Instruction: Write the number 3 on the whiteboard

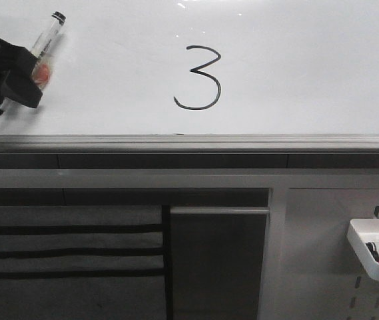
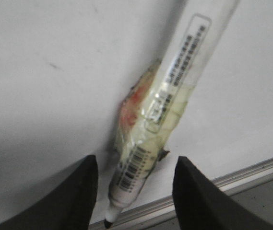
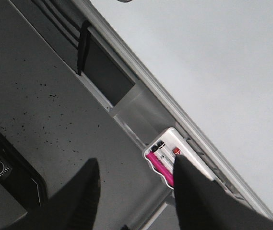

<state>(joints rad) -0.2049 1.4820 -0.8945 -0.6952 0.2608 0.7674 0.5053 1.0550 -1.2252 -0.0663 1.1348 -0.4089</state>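
The number 3 point(image 1: 199, 77) sits complete at mid whiteboard point(image 1: 309, 67); our left gripper point(image 1: 17, 85), near the left edge, grasps the marker point(image 1: 46, 43); it lies against the board, clear of the 3; our right gripper point(image 3: 136, 191) hangs released

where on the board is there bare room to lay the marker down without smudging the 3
The glossy white whiteboard is bare right of the thin black hand-drawn 3, out to the picture edge and down to the grey edge rail. A narrower bare strip lies between the 3 and the left pincer. The far left is crowded by that pincer and the clear marker.
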